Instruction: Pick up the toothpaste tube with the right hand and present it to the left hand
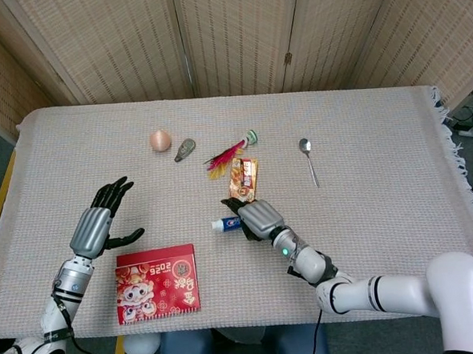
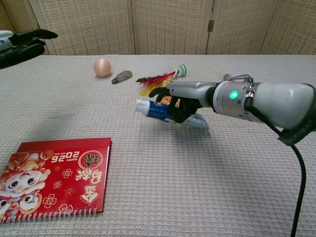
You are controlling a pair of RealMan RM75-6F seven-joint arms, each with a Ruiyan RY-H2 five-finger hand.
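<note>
Toothpaste tube (image 2: 160, 110) gripped in the right hand (image 2: 180, 102), fingers wrapped round its middle, cap end pointing toward the robot's left, crimped tail jutting out the other side. Held low over the desk (image 1: 379, 136), just in front of the snack packet (image 1: 243, 177); cannot tell from either view whether the tail brushes the cloth. Left hand (image 1: 101, 220) empty, fingers spread, raised well apart from the tube, beyond the red calendar (image 1: 157, 282). Wide gap between the hands, which have already met at the tube and drawn apart. Risks from here: grip sitting near mid-tube, likely to squeeze the soft body and let it twist or slide out during a move; a low carry possibly snagging the tail on the weave; cap end perhaps tipping if the wrist rolls.
</note>
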